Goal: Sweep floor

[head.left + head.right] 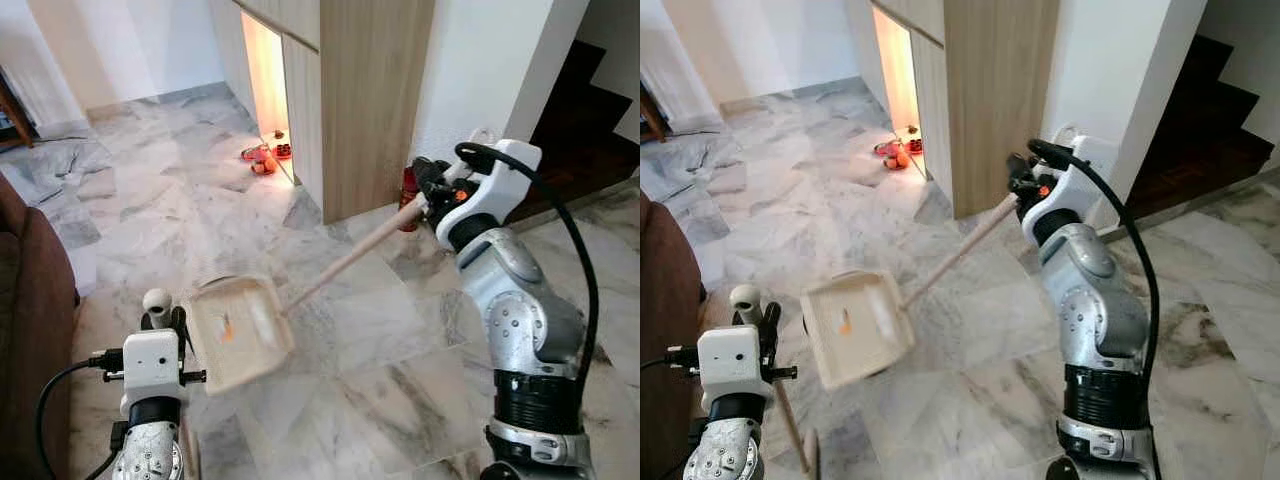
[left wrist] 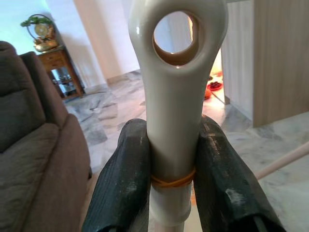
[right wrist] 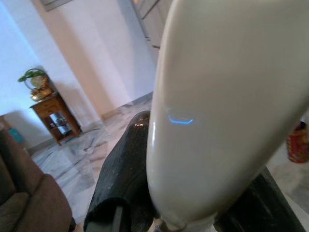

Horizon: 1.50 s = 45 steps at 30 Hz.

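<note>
Right pincer (image 1: 428,192) holds the dustpan (image 1: 240,330) (left pincer (image 2: 171,159) grips broom handle (image 2: 176,72)).

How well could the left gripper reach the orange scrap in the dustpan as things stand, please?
Probably not. The left gripper is shut on the broom handle, so its fingers are not free. The scrap lies in the dustpan, which the right gripper holds up by its long handle, close beside the left arm.
</note>
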Motion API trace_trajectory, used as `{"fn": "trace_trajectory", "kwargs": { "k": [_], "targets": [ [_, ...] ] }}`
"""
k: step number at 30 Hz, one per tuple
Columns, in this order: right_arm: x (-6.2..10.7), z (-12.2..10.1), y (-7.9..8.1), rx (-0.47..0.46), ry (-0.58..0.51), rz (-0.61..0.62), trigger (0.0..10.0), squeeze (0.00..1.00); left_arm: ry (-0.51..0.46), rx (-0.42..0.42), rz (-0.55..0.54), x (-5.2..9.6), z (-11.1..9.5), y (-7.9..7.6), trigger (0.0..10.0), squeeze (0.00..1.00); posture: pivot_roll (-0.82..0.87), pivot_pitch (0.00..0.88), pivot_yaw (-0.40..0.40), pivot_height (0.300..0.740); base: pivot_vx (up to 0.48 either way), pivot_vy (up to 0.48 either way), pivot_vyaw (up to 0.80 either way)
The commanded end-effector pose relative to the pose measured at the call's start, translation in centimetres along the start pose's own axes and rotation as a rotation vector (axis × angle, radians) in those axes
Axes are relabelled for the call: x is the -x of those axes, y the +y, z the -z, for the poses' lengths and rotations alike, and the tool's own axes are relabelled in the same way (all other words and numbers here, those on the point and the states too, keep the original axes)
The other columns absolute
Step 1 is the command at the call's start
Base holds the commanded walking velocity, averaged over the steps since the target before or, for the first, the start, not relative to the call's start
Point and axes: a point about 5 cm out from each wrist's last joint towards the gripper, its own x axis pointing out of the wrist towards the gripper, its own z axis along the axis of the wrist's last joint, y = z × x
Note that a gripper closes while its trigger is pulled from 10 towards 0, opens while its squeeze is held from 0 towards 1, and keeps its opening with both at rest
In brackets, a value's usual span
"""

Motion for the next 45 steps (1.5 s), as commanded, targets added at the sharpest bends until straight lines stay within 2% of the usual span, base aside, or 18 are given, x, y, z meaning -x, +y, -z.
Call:
{"fn": "trace_trajectory", "kwargs": {
  "k": [1, 7, 24, 32, 42, 45],
  "targets": [
    [0.2, -1.2, 1.0, 0.009, -0.062, -0.042, 10.0, 0.00, -0.069, -0.012, -0.034, -0.1, -1.1, 0.8, 10.0, 0.00, -0.22, 0.022, 0.070, 0.740, 0.000, 0.000, 0.00],
    [0.0, -1.2, 1.2, 0.000, -0.071, -0.049, 10.0, 0.00, -0.077, -0.013, -0.046, -0.1, -1.3, 1.0, 10.0, 0.00, -0.22, 0.023, 0.070, 0.740, 0.367, 0.000, 0.54],
    [-0.1, -0.6, 1.7, 0.004, -0.067, -0.063, 10.0, 0.00, -0.074, -0.014, -0.051, -0.1, -1.2, 0.9, 10.0, 0.00, -0.21, 0.021, 0.066, 0.740, 0.441, 0.000, 0.17],
    [-0.1, -0.6, 2.0, 0.002, -0.068, -0.080, 10.0, 0.00, -0.078, -0.014, -0.054, -0.1, -1.3, 0.9, 10.0, 0.00, -0.21, 0.018, 0.064, 0.740, 0.443, 0.000, 0.63],
    [-0.2, -0.8, 2.2, -0.010, -0.079, -0.089, 10.0, 0.00, -0.091, -0.010, -0.057, -0.2, -1.4, 0.9, 10.0, 0.00, -0.21, 0.016, 0.063, 0.740, 0.433, 0.000, 0.00],
    [-0.1, -0.9, 2.3, 0.004, -0.088, -0.098, 10.0, 0.00, -0.096, -0.008, -0.052, -0.2, -1.5, 0.8, 10.0, 0.00, -0.21, 0.016, 0.062, 0.740, 0.000, 0.000, 0.00]
  ]
}}
